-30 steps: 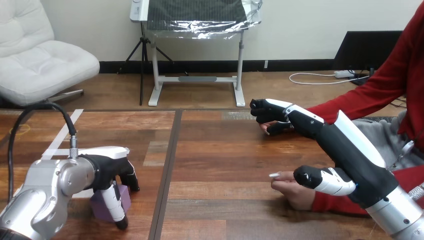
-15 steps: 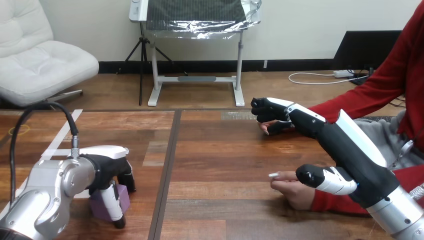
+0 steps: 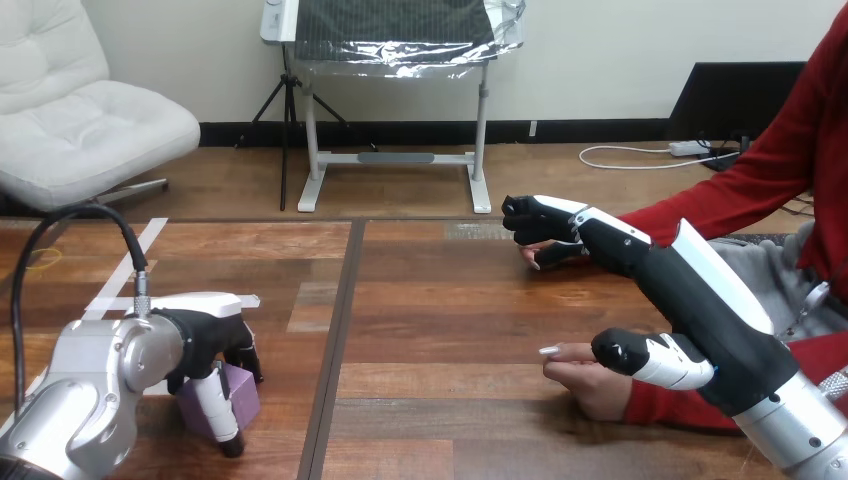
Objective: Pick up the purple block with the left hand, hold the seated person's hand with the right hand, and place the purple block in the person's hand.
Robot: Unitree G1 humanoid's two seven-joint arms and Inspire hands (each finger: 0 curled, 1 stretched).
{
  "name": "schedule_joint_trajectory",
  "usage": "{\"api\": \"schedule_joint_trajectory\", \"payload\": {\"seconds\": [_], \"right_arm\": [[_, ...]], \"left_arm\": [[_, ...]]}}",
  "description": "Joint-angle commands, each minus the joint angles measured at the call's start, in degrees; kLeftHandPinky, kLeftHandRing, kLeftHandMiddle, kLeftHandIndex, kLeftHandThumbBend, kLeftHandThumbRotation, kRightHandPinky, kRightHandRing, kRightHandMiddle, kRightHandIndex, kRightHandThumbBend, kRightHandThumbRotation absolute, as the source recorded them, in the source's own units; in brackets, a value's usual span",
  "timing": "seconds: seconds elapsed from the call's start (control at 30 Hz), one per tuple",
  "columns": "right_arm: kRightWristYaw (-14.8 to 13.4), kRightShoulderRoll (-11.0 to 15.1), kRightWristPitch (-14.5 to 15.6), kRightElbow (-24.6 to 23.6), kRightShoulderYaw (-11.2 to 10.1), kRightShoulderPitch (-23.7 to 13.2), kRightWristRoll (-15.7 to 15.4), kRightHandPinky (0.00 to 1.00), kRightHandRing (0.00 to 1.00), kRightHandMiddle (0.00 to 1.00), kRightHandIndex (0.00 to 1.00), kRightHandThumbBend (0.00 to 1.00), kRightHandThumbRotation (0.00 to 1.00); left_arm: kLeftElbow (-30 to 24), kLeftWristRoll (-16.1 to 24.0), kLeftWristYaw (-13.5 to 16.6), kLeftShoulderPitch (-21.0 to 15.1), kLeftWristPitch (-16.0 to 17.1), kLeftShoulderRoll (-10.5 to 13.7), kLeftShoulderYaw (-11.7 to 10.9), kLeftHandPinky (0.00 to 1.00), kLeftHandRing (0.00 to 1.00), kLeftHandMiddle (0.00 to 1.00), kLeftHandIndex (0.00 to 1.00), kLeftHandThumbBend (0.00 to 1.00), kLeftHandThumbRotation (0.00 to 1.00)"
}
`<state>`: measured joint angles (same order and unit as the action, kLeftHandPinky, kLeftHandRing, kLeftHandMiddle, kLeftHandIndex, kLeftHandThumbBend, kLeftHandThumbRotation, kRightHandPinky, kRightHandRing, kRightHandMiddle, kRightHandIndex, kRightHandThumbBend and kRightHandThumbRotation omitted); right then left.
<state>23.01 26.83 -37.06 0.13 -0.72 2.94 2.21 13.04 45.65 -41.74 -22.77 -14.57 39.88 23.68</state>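
Before me lies a brown wooden plank worktop (image 3: 440, 300), a dark seam (image 3: 337, 330) running down it, strips of white tape (image 3: 152, 232) stuck at its left.

Left hand (image 3: 207, 341) curled downward; right hand (image 3: 692, 300) stretched forward, fingers relaxed.

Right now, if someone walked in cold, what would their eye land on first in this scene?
The robot's right hand reaches out over the table's right side, above the person's hand, which rests on the wood. At the table's near left, the left hand has its fingers curled down round the purple block.
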Motion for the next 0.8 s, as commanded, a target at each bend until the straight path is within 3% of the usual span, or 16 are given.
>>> {"api": "schedule_joint_trajectory", "payload": {"seconds": [0.0, 0.63, 0.77], "right_arm": [[-0.12, 0.48, -0.43, -1.75, -1.63, -1.99, 0.56, 0.73, 0.80, 0.83, 0.85, 1.00, 1.00], [0.03, 0.66, -0.15, -1.85, -1.70, -2.12, 0.85, 0.71, 0.80, 0.83, 0.85, 1.00, 1.00], [0.18, 0.68, -0.35, -1.64, -1.67, -2.18, 1.16, 0.71, 0.80, 0.83, 0.85, 1.00, 1.00]], "left_arm": [[-1.05, 0.93, -0.04, -1.52, -0.33, 1.19, -0.37, 0.59, 0.83, 0.86, 0.75, 0.87, 0.00], [-3.57, 1.47, -0.81, -0.75, -2.56, 2.34, -1.14, 0.60, 0.83, 0.87, 0.77, 0.84, 0.00], [-4.00, 1.37, -0.93, -0.50, -3.50, 2.37, -1.38, 0.57, 0.81, 0.87, 0.77, 0.82, 0.00]]}}
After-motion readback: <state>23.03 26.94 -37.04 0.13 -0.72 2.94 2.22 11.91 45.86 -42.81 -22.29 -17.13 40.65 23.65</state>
